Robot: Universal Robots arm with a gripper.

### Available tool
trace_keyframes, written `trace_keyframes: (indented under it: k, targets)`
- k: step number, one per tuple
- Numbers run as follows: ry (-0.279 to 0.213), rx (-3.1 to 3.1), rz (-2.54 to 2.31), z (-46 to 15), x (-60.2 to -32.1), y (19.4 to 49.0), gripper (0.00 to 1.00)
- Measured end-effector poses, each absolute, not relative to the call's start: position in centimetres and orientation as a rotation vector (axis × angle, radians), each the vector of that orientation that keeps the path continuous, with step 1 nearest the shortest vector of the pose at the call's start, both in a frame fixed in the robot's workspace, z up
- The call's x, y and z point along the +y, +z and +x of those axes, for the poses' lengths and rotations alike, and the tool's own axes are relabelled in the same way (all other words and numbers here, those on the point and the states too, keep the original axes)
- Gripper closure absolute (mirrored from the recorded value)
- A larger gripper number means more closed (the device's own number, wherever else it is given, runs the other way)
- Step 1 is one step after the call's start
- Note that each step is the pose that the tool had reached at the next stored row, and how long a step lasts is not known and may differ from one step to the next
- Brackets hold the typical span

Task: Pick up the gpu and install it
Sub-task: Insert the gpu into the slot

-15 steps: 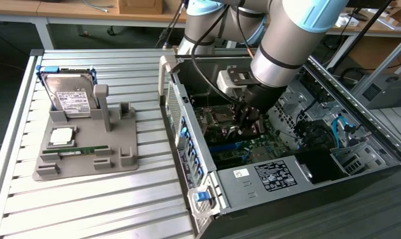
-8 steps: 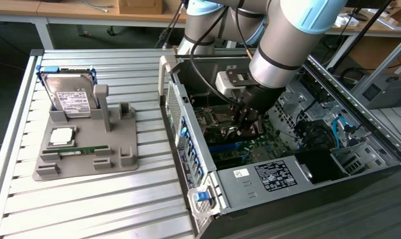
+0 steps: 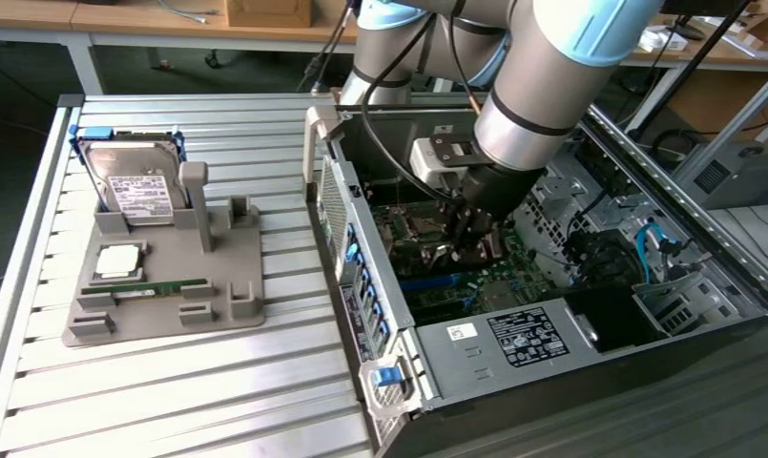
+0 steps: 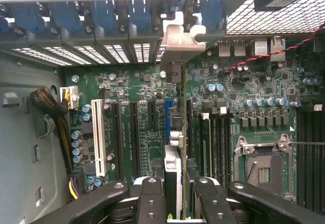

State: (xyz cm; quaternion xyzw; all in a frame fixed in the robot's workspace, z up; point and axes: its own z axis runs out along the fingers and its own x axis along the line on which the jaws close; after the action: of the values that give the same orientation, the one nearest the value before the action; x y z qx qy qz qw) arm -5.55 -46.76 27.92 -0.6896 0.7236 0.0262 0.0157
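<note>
My tool (image 4: 179, 203) is clenched on the gpu (image 4: 172, 173), gripping the card edge-on between its inner fingers (image 4: 152, 198). It sits low inside the open computer case (image 3: 358, 229). The card runs away from the tool over the motherboard (image 4: 132, 87), with its pale bracket (image 4: 180, 38) up against the rear slot openings. I cannot tell whether its lower edge has entered a slot.

The main risk, as I judge it, is a skewed card. A slight tilt in the grip could land the edge beside the slot, on the blue connector (image 4: 167, 117) just next to it. The bracket could also catch on the rear panel lip or the blue clips (image 4: 101, 16) and lever the board sideways. Pressing down in that state might bend the card or shift it in the grip.

Close on one side are the memory slots (image 4: 216, 137) and the CPU socket (image 4: 261, 163). The white slot (image 4: 98, 137) lies on the other. A cable bundle (image 4: 51, 112) and a red-and-black wire (image 4: 274, 51) stay well apart from the card.

Out on the desk (image 3: 167, 382), the grey holder (image 3: 167, 324) carries the hard drive (image 3: 135, 186) and RAM stick (image 3: 161, 286), clear of my arm.
</note>
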Motion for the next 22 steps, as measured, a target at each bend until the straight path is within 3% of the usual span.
trace_keyframes:
  k: [10,22]
  targets:
    - [0.047,2.293,-2.13,-5.9,-46.7,27.8,0.73]
    - [0.043,2.295,-2.131,-6.7,-46.7,27.5,0.73]
